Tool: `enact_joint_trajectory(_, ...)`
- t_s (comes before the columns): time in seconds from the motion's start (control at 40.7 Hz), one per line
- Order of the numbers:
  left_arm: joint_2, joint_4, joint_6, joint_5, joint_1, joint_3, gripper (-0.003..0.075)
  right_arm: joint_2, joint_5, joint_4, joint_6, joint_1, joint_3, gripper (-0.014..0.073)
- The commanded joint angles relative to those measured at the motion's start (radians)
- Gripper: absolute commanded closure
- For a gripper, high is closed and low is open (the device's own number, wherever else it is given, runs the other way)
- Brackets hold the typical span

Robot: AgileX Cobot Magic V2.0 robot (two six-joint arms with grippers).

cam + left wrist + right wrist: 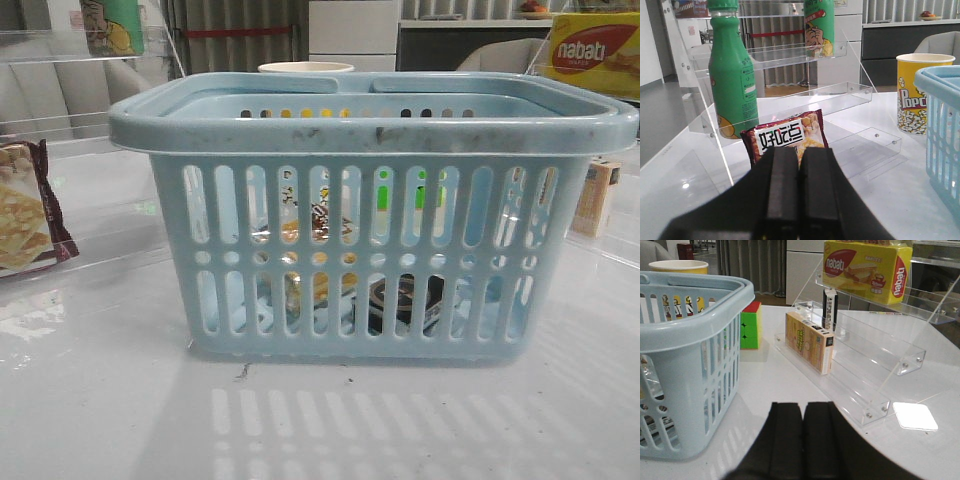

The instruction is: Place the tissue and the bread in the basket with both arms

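basket: the light-blue basket (372, 215) sits mid-table between the two arms, handles folded down on the rim.
tissue: looks like the dark pack with a round design showing through the lower slots (402, 300), lying on the basket floor, so inside already.
bread: pretty sure that's the clear packet with golden bits behind the slots (300, 228), also inside; can't make out its long axis through the bars.
left gripper: left gripper (790, 200) has both fingers pressed together, nothing between them; basket is off to its right side, cracker packet (786, 136) right ahead of it.
right gripper: right gripper (802, 440) same deal, pinched closed and empty; basket sits to its left and looks nearer to it than to the left gripper.
my read: both items look dropped in, no reach left, arms just park.
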Motion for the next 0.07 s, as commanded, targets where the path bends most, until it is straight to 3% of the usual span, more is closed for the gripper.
enact_joint_trajectory(0.0, -0.016, -0.008, -0.001, -0.088, -0.007, -0.001, 0.0629, -0.017, -0.095, -0.001, -0.005, -0.007, 0.001, 0.0538)
enact_joint_trajectory(0.049, -0.016, -0.008, -0.001, -0.088, -0.007, -0.001, 0.0629, -0.017, -0.095, -0.001, -0.005, -0.007, 0.001, 0.0538)
